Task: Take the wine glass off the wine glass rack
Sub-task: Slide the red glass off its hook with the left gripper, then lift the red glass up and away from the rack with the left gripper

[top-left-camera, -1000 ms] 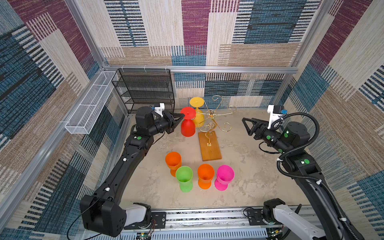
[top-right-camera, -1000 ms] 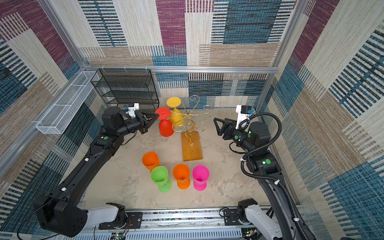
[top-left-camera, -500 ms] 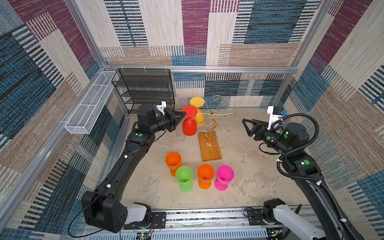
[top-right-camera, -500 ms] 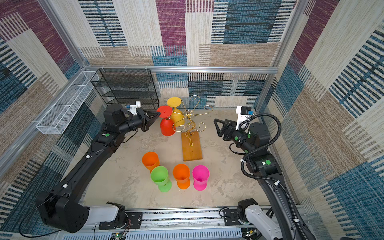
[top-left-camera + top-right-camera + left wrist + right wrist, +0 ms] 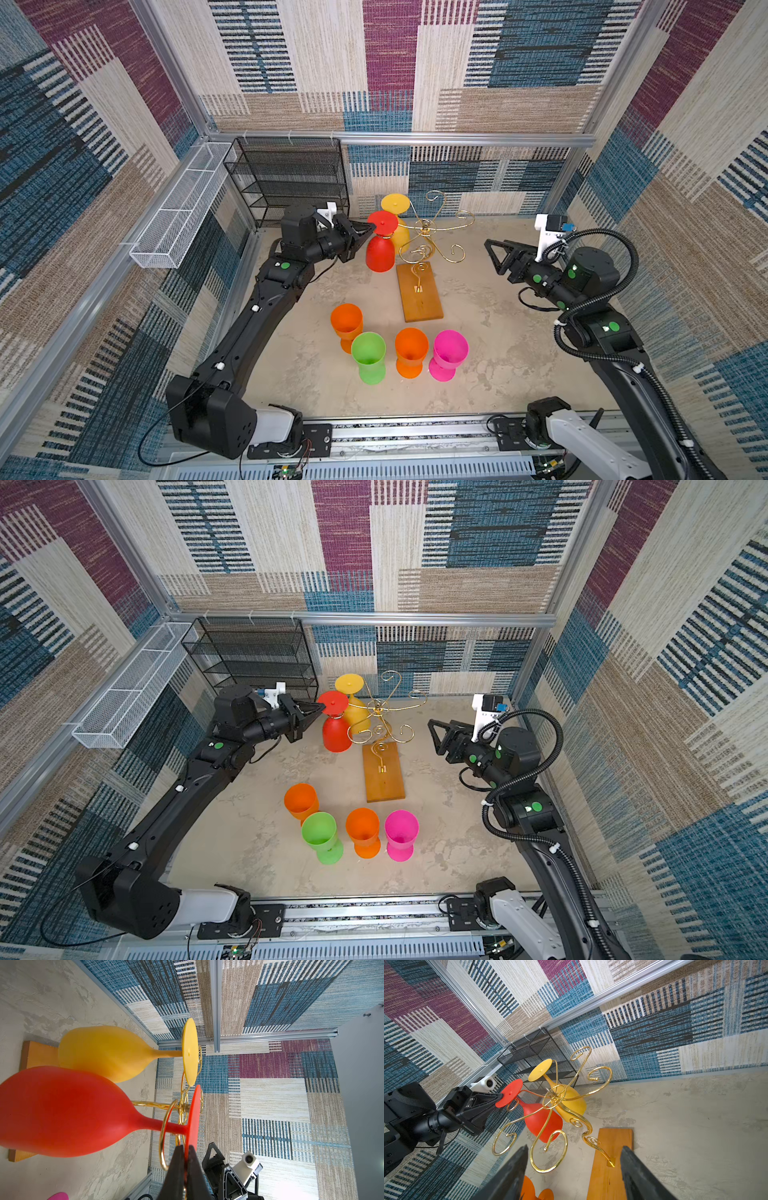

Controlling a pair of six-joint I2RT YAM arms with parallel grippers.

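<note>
The red wine glass (image 5: 380, 254) hangs upside down on the gold rack (image 5: 419, 297), on the left arm's side, long axis near upright, foot up, mouth toward the table (image 5: 498, 332). The left gripper (image 5: 370, 227) pinches the foot's edge; the right gripper (image 5: 491, 254) gapes wide, empty, well apart

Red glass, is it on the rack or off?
On. The red glass hangs upside down, stem inside a rack loop, foot pinched by left end effector.
</note>
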